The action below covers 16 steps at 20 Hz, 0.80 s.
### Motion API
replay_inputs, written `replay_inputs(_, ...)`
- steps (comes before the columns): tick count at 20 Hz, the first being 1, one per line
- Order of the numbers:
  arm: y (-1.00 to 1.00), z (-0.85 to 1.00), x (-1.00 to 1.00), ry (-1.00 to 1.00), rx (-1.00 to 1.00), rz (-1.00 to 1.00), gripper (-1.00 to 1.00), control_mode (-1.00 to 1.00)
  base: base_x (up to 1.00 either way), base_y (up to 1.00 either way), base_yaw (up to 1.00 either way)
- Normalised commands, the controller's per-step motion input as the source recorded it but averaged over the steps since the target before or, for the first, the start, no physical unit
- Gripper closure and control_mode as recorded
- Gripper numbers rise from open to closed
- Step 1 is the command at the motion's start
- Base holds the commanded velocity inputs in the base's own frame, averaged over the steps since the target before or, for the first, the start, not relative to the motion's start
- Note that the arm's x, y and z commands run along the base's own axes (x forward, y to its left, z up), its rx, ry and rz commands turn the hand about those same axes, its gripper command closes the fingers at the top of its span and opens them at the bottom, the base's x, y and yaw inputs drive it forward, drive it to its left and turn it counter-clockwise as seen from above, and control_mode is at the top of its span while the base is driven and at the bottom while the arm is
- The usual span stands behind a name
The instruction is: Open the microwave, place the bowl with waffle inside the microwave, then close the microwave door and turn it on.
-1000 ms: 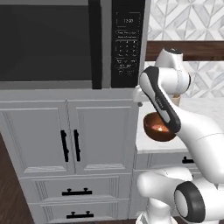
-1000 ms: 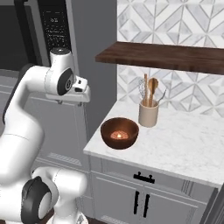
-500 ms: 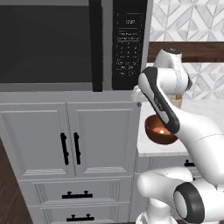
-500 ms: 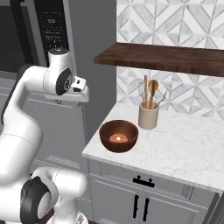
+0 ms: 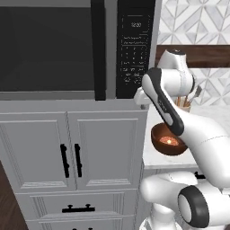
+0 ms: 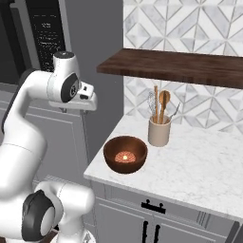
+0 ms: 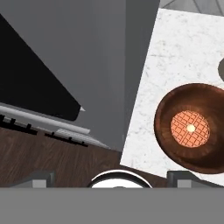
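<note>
1. Dark reddish-brown wooden bowl (image 6: 125, 154) sits on the marble counter (image 6: 199, 166) near its left edge, the waffle (image 7: 190, 128) lying in its middle.
2. Microwave door (image 5: 49, 47) looks shut, handle (image 5: 99, 49) beside the keypad (image 5: 134, 49).
3. Gripper (image 7: 113, 174) hangs above the counter's edge, finger tips (image 7: 40, 178) spread wide, seemingly holding nothing.

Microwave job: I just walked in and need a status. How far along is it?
Nothing is done yet: the microwave door is shut. The bowl with the waffle sits on the counter. The gripper hangs open above it, empty. Left: opening, loading, closing, starting.
</note>
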Motion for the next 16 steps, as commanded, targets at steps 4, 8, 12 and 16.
replay_inputs(4,0.0,0.0,0.0,0.0,0.0,0.0,-1.0,1.0,0.0,0.0,0.0)
replay_inputs(8,0.0,0.0,-0.04,0.0,0.0,0.0,-1.0,-1.0,0.0,0.0,0.0)
replay_inputs(12,0.23,0.0,-0.97,-0.25,0.0,0.03,-1.0,-1.0,0.0,0.0,0.0)
replay_inputs(16,0.95,0.27,-0.72,-0.39,-0.07,-0.04,-1.0,-1.0,0.0,0.0,0.0)
